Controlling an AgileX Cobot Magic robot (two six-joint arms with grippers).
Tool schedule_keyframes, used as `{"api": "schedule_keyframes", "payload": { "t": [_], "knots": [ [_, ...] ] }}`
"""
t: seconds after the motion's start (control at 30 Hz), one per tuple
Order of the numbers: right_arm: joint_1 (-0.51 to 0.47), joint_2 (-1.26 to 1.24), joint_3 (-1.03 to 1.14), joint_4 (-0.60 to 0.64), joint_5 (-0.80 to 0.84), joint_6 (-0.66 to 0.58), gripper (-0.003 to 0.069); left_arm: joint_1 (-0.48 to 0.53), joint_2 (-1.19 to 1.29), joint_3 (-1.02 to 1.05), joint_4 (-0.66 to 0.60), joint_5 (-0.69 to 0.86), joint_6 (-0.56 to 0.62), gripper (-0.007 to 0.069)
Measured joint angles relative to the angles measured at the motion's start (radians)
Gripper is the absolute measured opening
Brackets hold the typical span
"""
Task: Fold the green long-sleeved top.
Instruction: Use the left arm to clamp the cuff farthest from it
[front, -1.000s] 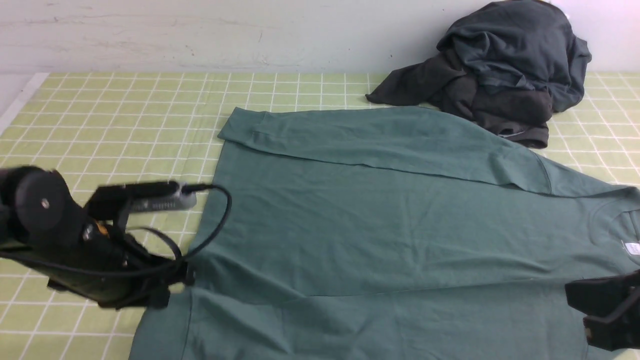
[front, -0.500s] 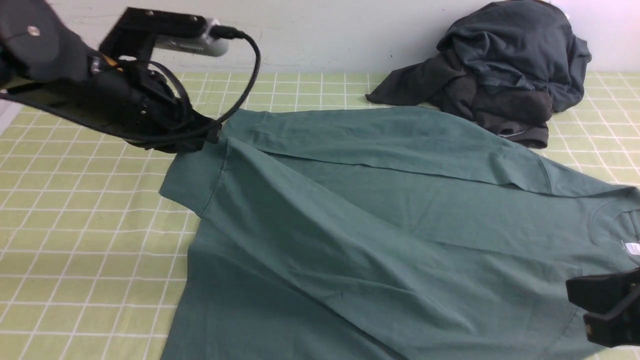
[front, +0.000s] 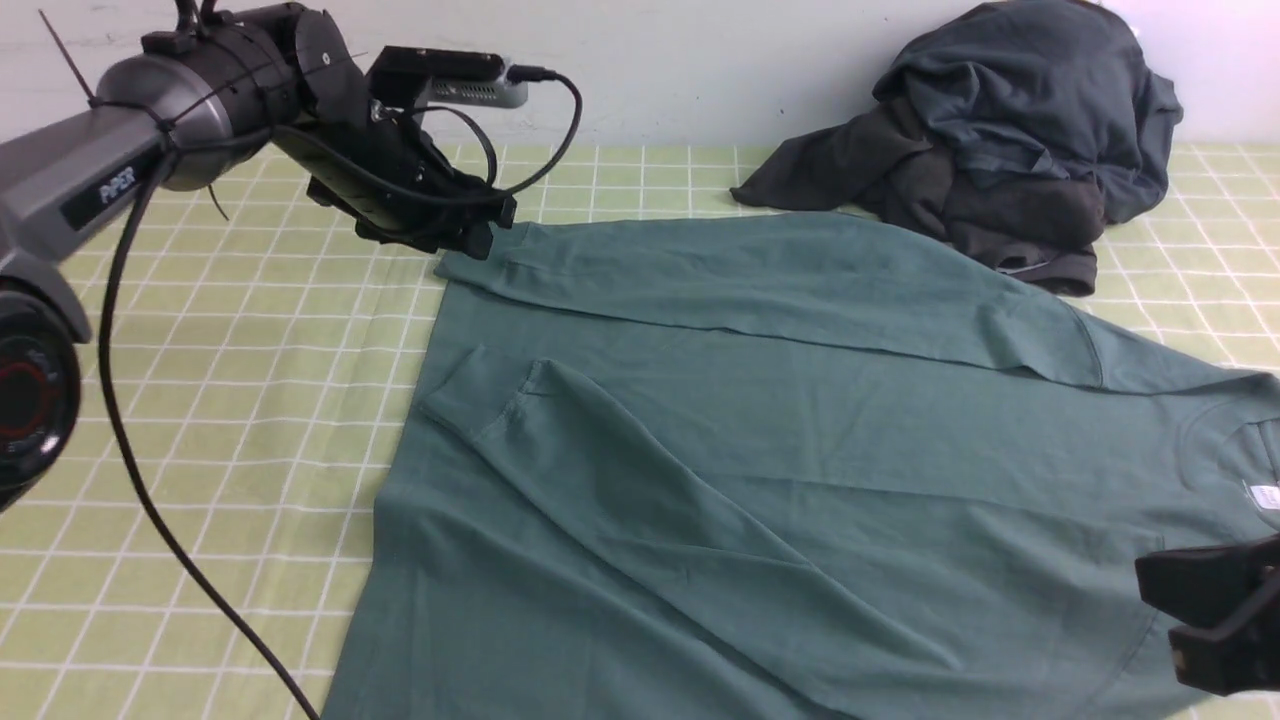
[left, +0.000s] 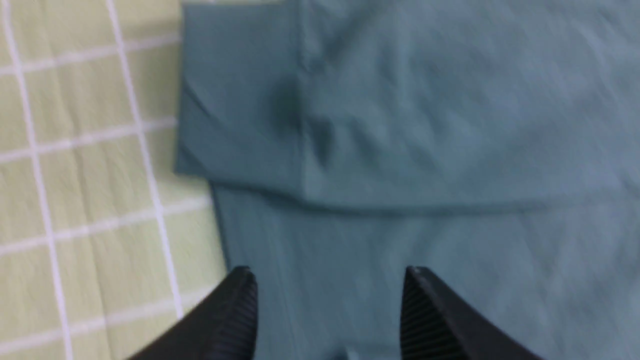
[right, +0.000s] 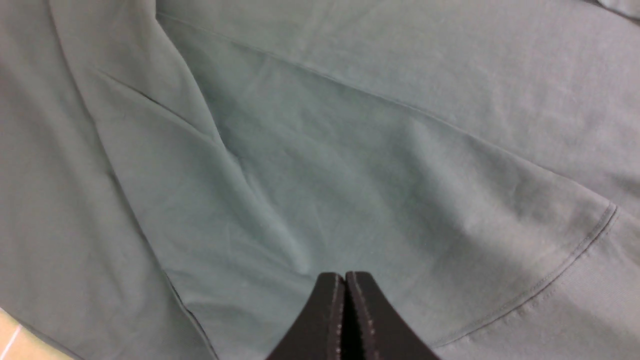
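Two grippers noted. Near right corner: right gripper (right: 345, 280) pressed shut, nothing between its fingers, over the green long-sleeved top (front: 760, 450). Top lies flat across the table's (front: 250, 330) middle and right, collar toward the right edge. Near sleeve (front: 620, 480) crosses the body diagonally; far sleeve (front: 760, 280) lies folded along the far side. Left gripper (left: 327, 285) hovers by its cuff (front: 480, 262), jaws apart, holding nothing. Dark clothes pile (front: 1010, 130) at far right corner.
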Motion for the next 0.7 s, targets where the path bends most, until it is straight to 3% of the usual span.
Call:
{"api": "schedule_keyframes", "payload": {
  "t": [0.13,0.33,0.43,0.63,0.7],
  "knots": [
    [0.000,0.000,0.000,-0.019,-0.011,-0.002,-0.0013,0.018,0.125,-0.152,0.002,0.009,-0.040,0.0428],
    [0.000,0.000,0.000,-0.056,-0.022,-0.003,-0.0013,0.023,0.275,-0.260,0.022,-0.076,-0.062,0.0413],
    [0.000,0.000,0.000,-0.069,-0.022,-0.003,-0.0013,0.023,0.301,-0.265,0.026,-0.126,-0.062,0.0356],
    [0.000,0.000,0.000,-0.075,-0.022,-0.003,-0.0013,0.022,0.293,-0.281,0.028,-0.116,-0.062,0.0043],
    [0.000,0.000,0.000,-0.075,-0.022,-0.003,-0.0013,0.020,0.278,-0.283,0.028,-0.084,-0.062,0.0024]
  ]
}}
